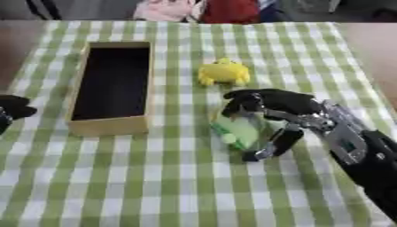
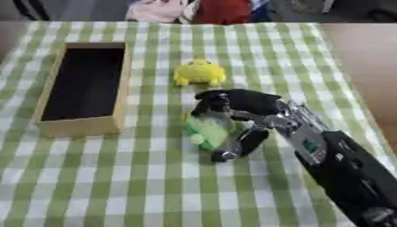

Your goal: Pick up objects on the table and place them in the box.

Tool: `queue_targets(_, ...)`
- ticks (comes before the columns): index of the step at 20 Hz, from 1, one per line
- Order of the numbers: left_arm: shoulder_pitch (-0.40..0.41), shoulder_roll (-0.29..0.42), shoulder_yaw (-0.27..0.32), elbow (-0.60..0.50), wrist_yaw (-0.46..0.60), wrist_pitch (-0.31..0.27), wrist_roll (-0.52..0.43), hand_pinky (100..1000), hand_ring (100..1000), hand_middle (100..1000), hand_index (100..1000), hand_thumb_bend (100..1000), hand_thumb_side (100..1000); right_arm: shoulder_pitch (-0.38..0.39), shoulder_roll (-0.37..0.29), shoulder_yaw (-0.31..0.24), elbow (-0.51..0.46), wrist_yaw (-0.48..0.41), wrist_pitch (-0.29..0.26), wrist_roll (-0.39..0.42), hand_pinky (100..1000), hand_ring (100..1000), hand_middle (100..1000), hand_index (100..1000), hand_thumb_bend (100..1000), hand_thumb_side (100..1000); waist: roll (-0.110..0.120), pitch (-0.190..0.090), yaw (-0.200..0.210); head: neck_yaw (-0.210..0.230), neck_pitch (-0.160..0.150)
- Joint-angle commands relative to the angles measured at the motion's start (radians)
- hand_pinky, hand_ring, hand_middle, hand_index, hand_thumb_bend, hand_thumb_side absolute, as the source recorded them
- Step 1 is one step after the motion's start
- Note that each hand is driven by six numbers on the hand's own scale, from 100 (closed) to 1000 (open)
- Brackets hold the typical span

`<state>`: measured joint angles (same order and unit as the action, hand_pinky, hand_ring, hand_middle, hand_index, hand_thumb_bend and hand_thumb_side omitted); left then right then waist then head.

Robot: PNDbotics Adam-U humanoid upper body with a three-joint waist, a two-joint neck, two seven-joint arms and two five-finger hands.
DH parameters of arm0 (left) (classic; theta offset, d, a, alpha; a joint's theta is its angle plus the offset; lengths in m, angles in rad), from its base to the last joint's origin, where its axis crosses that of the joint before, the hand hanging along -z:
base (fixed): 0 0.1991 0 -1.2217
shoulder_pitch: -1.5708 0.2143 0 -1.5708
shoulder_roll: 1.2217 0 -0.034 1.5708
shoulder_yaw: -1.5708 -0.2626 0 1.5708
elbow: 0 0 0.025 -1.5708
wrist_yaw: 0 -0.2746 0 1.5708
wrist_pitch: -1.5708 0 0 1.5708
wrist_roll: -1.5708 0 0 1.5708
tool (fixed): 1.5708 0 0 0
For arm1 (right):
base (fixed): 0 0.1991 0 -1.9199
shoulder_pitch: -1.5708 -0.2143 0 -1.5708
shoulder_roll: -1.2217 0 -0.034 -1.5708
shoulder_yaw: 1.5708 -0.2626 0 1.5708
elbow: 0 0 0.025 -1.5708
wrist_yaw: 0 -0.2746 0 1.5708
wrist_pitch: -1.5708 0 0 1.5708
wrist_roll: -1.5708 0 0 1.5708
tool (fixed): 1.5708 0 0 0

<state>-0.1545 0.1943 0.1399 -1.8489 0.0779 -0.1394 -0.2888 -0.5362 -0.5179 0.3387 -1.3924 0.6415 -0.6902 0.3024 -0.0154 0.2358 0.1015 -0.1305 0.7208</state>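
A light green object (image 1: 236, 130) lies on the checked cloth at the centre. My right hand (image 1: 273, 111) is over it, fingers curled along its far side and thumb (image 1: 273, 145) curled along its near side, closing round it. A yellow soft toy (image 1: 223, 72) sits just beyond the hand. The long wooden box (image 1: 111, 123) with a dark inside stands to the left, nothing visible in it. My left hand (image 1: 11, 111) shows only as a dark shape at the left edge.
The green and white checked cloth (image 1: 155, 186) covers the table. Bare brown table shows at the right edge (image 1: 376, 53). Red and pink cloth shapes (image 1: 201, 9) lie beyond the far edge.
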Motion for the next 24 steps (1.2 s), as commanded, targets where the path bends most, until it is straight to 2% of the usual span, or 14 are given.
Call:
queue_targets(1,-0.012,0.016,0.000,-0.017,0.001,-0.001,-0.002,779,671,650,712,100,933,-0.008,-0.010,-0.013,0.026,0.046,-0.008,-0.039,718,963,740,886,489,404,0.002,-0.011,0.001,-0.001,0.002)
queue_targets(5,-0.012,0.016,-0.001,-0.016,0.001,-0.001,-0.003,779,671,650,712,100,933,-0.010,-0.005,-0.017,0.053,0.079,-0.016,-0.085,702,943,682,859,462,318,0.003,-0.011,0.002,-0.002,0.002)
queue_targets(6,-0.012,0.015,0.000,-0.016,0.001,-0.001,-0.003,779,671,650,712,100,933,-0.010,-0.004,-0.019,0.058,0.083,-0.016,-0.097,690,930,636,835,433,247,0.003,-0.012,0.002,-0.002,0.003)
queue_targets(7,-0.012,0.016,0.000,-0.016,0.001,-0.001,-0.003,779,671,650,712,100,933,-0.011,-0.003,-0.020,0.063,0.085,-0.016,-0.109,688,928,630,832,427,237,0.003,-0.012,0.002,-0.002,0.003)
queue_targets(8,-0.012,0.016,0.000,-0.016,0.001,-0.001,-0.003,779,672,650,712,100,932,-0.011,-0.002,-0.023,0.067,0.085,-0.014,-0.121,676,912,591,815,344,156,0.003,-0.012,0.002,-0.002,0.003)
queue_targets(10,-0.011,0.016,0.000,-0.016,0.001,-0.001,-0.003,779,672,650,712,100,933,-0.012,-0.002,-0.025,0.076,0.085,-0.008,-0.143,656,884,537,783,275,100,0.003,-0.013,0.002,-0.003,0.003)
queue_targets(11,-0.011,0.016,0.000,-0.016,0.001,-0.001,-0.003,779,672,650,712,100,932,-0.012,-0.001,-0.026,0.078,0.083,-0.006,-0.152,650,876,524,775,249,100,0.003,-0.013,0.002,-0.003,0.004)
queue_targets(12,-0.011,0.016,0.000,-0.016,0.001,-0.001,-0.003,779,672,650,712,100,933,-0.012,-0.001,-0.027,0.080,0.078,-0.003,-0.164,629,854,481,744,157,100,0.002,-0.014,0.002,-0.003,0.004)
queue_targets(14,-0.010,0.016,0.000,-0.016,0.002,0.000,-0.003,779,672,650,712,100,933,-0.013,-0.001,-0.030,0.080,0.059,0.007,-0.193,616,840,451,721,100,100,0.002,-0.015,0.001,-0.002,0.005)
queue_targets(18,-0.010,0.017,0.000,-0.015,0.003,0.001,-0.002,779,672,650,712,100,932,-0.016,-0.008,-0.026,0.068,0.017,0.029,-0.220,613,837,426,703,100,100,0.000,-0.019,0.000,-0.003,0.005)
queue_targets(24,-0.009,0.018,0.001,-0.015,0.005,0.003,-0.002,779,673,651,712,100,932,-0.015,-0.021,-0.021,0.031,-0.054,0.062,-0.171,624,855,438,712,100,103,-0.002,-0.023,-0.003,-0.003,0.004)
